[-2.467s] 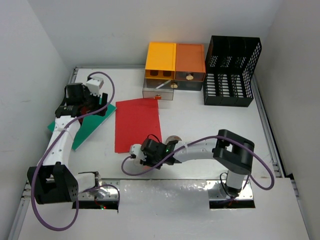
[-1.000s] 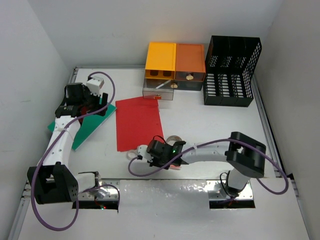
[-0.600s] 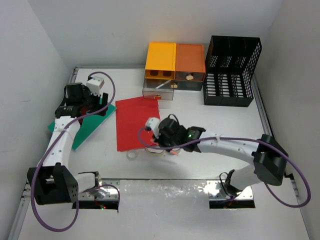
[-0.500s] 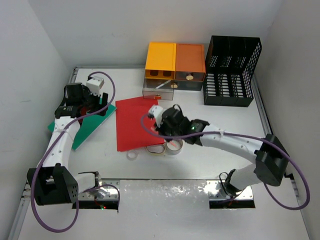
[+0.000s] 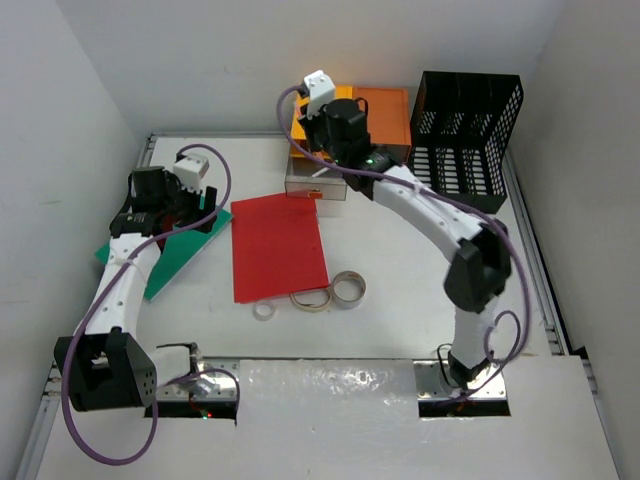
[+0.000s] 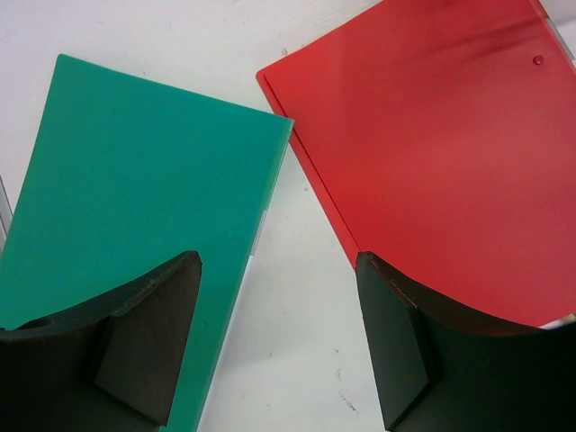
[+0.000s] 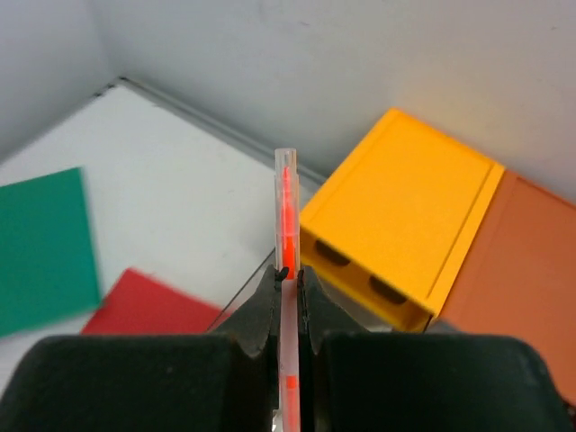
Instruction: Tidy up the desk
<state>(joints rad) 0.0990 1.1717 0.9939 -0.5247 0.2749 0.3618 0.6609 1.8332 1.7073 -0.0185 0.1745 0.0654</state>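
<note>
The desk [image 5: 410,250] is a large white tabletop. My right gripper [image 7: 286,270] is shut on a thin clear pen with an orange core [image 7: 286,202], held upright between the jaws. In the top view my right gripper [image 5: 328,148] hangs over the front of the orange-and-yellow drawer unit [image 5: 350,118] at the back. My left gripper [image 6: 270,351] stands open and empty above bare desk [image 6: 288,306], between a green folder [image 6: 135,180] and a red folder [image 6: 432,135]. From above, my left gripper [image 5: 185,218] is at the far left.
A clear drawer [image 5: 315,186] stands pulled out under the drawer unit. A black mesh rack [image 5: 465,140] fills the back right. Three tape rings [image 5: 348,290] lie near the red folder's [image 5: 278,248] front corner. The green folder [image 5: 165,250] lies by the left rail.
My right arm has swung from the desk's front up and back to the drawer unit, now shut. The tape rings stay at the front. The left arm has not moved.
</note>
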